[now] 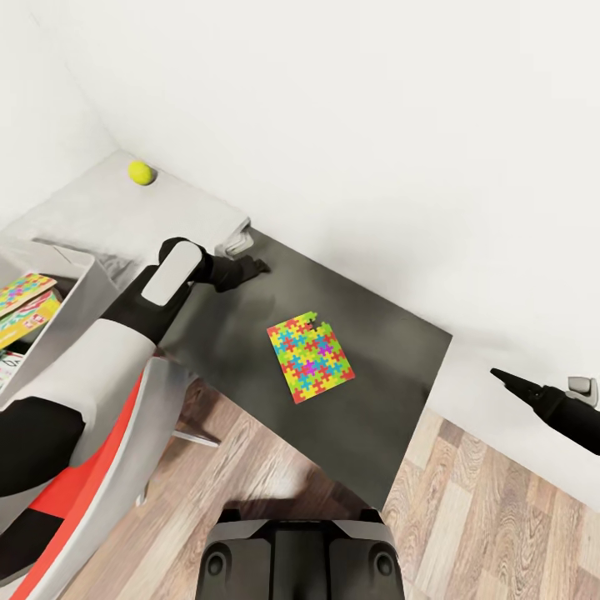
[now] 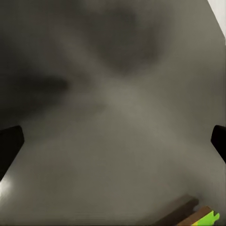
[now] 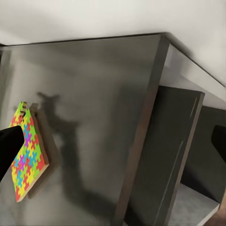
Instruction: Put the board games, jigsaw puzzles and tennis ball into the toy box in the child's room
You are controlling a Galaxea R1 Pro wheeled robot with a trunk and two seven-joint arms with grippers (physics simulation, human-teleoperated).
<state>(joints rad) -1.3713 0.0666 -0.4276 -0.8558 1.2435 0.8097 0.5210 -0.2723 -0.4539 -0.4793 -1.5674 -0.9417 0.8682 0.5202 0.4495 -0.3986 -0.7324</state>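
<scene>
One jigsaw puzzle (image 1: 310, 357) lies flat on the dark grey part of the table (image 1: 392, 333); it also shows in the right wrist view (image 3: 26, 150). The tennis ball (image 1: 141, 172) rests on the light grey top near the wall corner. At the far left stands the toy box (image 1: 79, 287) with colourful board games (image 1: 25, 307) inside. My left gripper (image 1: 254, 268) hovers low over the dark top, up-left of the puzzle, open and empty (image 2: 113, 141). My right gripper (image 1: 502, 377) hangs past the table's right end, open and empty (image 3: 113, 146).
White walls run close behind the table. Small grey fittings sit on my own two wrists. Wood-plank floor (image 1: 483, 508) lies in front, with my own base (image 1: 300, 558) near the table's front edge.
</scene>
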